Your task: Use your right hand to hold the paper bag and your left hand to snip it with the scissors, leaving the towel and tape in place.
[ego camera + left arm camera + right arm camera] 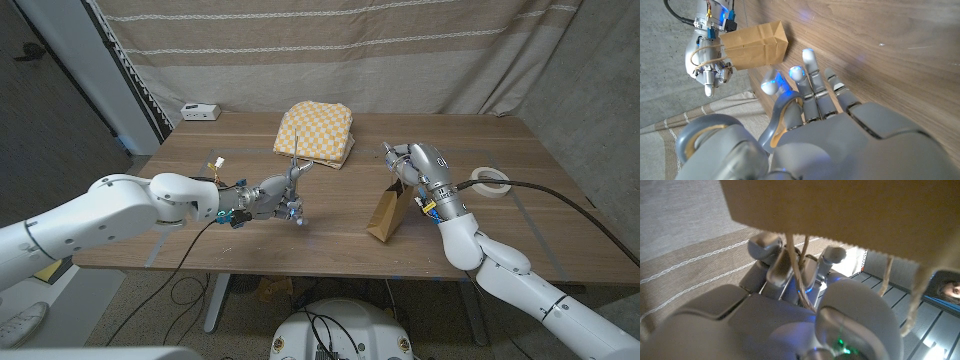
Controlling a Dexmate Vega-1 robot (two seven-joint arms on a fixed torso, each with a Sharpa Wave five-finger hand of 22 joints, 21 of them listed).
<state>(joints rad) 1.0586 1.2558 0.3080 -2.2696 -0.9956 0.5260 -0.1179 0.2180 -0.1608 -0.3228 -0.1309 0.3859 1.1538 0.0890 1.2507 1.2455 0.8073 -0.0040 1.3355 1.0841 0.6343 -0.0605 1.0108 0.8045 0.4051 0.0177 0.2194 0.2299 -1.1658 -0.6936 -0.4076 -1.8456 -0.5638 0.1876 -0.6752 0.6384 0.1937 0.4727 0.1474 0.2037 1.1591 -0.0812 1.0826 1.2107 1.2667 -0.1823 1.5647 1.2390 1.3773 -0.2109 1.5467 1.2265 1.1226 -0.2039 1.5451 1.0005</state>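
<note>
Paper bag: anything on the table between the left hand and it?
Nothing visible. In the head view bare table lies between the left hand and the paper bag, which the right hand holds by its top. The towel and tape sit off that line.

We saw a wooden surface set before a beige curtain with pale horizontal stripes. Near the far left corner of the surface lay a small white box. Black cables trailed on the floor beneath the near edge, and a thick black cable ran across the right side. In the right wrist view, part of a person showed at the picture's edge.
</note>
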